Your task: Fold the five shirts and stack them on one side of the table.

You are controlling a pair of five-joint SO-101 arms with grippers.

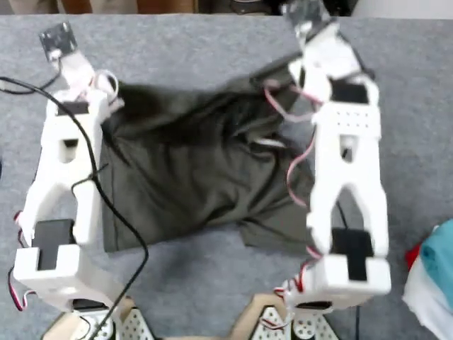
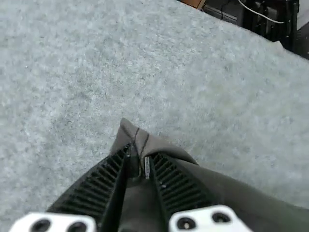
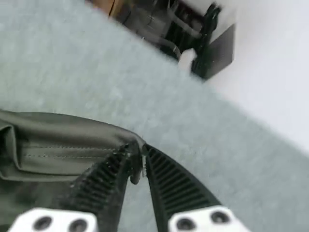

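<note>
A dark olive shirt lies rumpled across the middle of the grey table, partly lifted along its far edge. In the high view my left gripper is at the shirt's far left corner, and my right gripper is at its far right corner. The left wrist view has my left gripper shut on a pinched corner of the shirt. The right wrist view has my right gripper shut on a folded hem of the shirt, held well above the table.
A pile of clothes in teal, white and red sits at the table's right edge. A black cable trails over the left arm and the shirt's left side. Bare grey table lies beyond the shirt's far edge.
</note>
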